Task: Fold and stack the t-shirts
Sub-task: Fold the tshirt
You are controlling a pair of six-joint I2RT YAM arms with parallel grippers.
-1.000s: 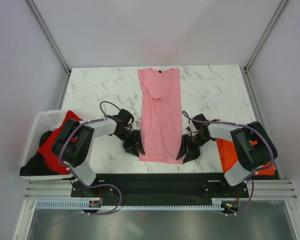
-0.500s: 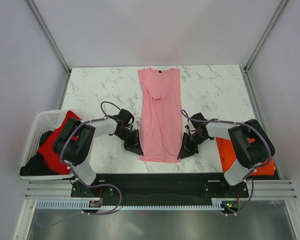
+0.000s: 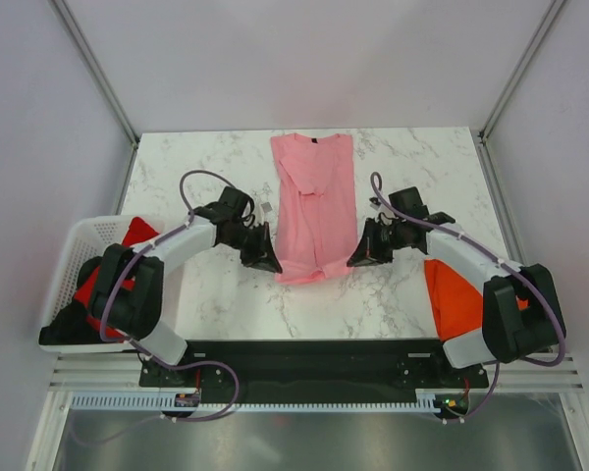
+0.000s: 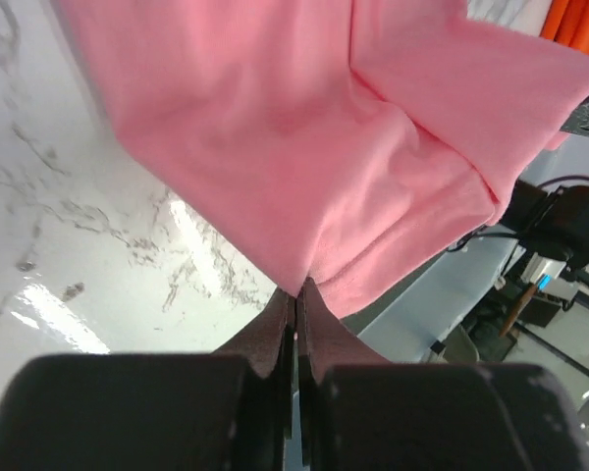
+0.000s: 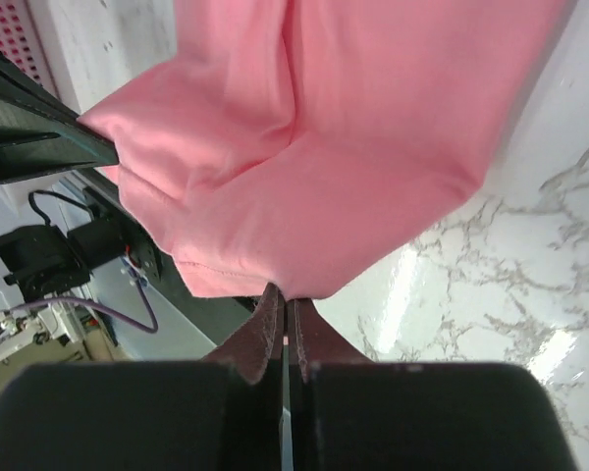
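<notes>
Jaws pressed together — left gripper (image 3: pixel 271 263) and right gripper (image 3: pixel 356 259) each pinch a hem corner of the light pink t-shirt (image 3: pixel 317 196).

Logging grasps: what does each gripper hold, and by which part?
The pink t-shirt, by its near hem: left gripper pinches its left corner, right gripper its right corner.

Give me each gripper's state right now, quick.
Left gripper: closed, pinching the near hem of the pink t-shirt.
Right gripper: closed, pinching the same hem at its other corner.
</notes>
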